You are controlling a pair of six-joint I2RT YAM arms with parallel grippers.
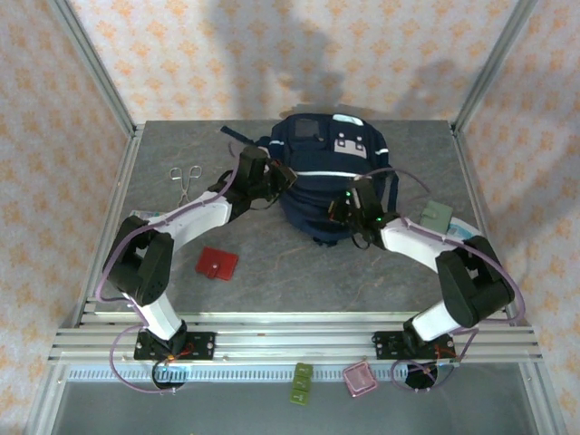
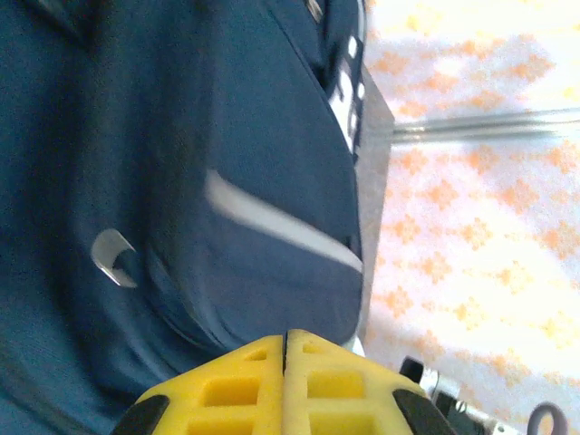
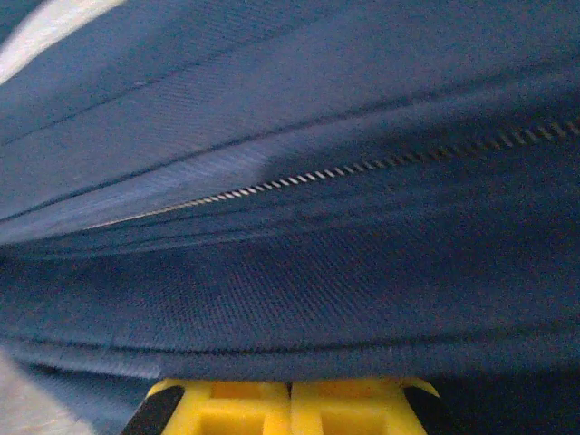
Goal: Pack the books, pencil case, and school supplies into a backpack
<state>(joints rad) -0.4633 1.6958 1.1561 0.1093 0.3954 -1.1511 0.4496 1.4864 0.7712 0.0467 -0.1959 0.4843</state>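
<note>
The navy backpack (image 1: 328, 168) stands at the back middle of the table, grey front panel facing up. My left gripper (image 1: 276, 178) is against its left side; in the left wrist view the gripper (image 2: 286, 339) is shut, yellow pads pressed together, with blue fabric (image 2: 199, 163) just beyond the tips. My right gripper (image 1: 350, 214) is at the pack's lower right. In the right wrist view the gripper (image 3: 290, 385) is shut, its tips tucked under a fold of the backpack (image 3: 290, 290) below a closed zipper (image 3: 362, 167). The red square school supplies (image 1: 216, 264) lie flat by the left arm. Books and pencil case are out of view.
Scissors (image 1: 186, 178) lie at the back left of the table. A small grey-green block (image 1: 435, 216) sits beside the right forearm. A pink piece (image 1: 360, 378) and a green piece (image 1: 302, 381) lie below the front rail.
</note>
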